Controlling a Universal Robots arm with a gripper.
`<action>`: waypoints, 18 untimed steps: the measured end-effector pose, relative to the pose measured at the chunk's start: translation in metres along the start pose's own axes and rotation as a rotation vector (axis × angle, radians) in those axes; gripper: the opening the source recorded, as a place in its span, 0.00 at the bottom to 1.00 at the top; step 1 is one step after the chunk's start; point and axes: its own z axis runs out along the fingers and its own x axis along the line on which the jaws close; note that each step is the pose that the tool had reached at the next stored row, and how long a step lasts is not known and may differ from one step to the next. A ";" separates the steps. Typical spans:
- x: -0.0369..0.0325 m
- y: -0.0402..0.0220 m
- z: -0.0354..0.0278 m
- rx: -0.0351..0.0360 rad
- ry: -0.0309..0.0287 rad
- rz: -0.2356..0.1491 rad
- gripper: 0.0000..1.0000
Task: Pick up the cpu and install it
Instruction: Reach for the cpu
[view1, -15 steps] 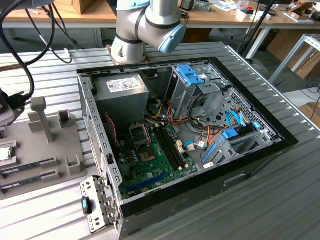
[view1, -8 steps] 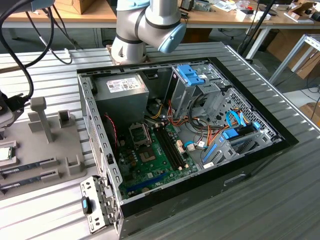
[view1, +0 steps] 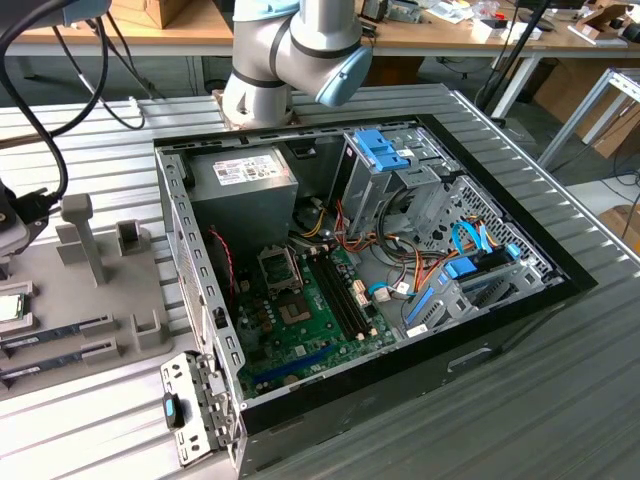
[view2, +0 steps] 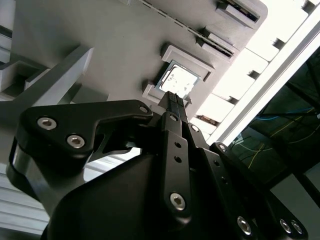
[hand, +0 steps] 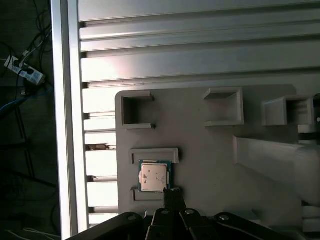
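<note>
**Empty gripper (hand: 172, 196) at cpu (hand: 153, 176)**

Fingertips are pressing together, gripping nothing, hovering just beside the cpu's edge. The cpu is sitting flat between 2 bracket lips on the grey fixture plate (hand: 200, 150). The open PC case (view1: 190, 250) is lying beside that plate.

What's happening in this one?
A robot arm has its claw poised right at the edge of the cpu. The cpu lies flat in its holder on the grey parts tray, not yet lifted. In the exterior view, the tray sits to the left of the open computer case. Whether the claw touches the chip cannot be told.
</note>
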 end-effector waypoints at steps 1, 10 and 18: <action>0.0000 0.0000 0.0003 0.0000 0.0000 0.000 0.11; -0.0001 0.0001 0.0038 0.0001 0.0001 0.000 0.11; 0.0003 0.0000 0.0067 0.0001 0.0001 0.000 0.11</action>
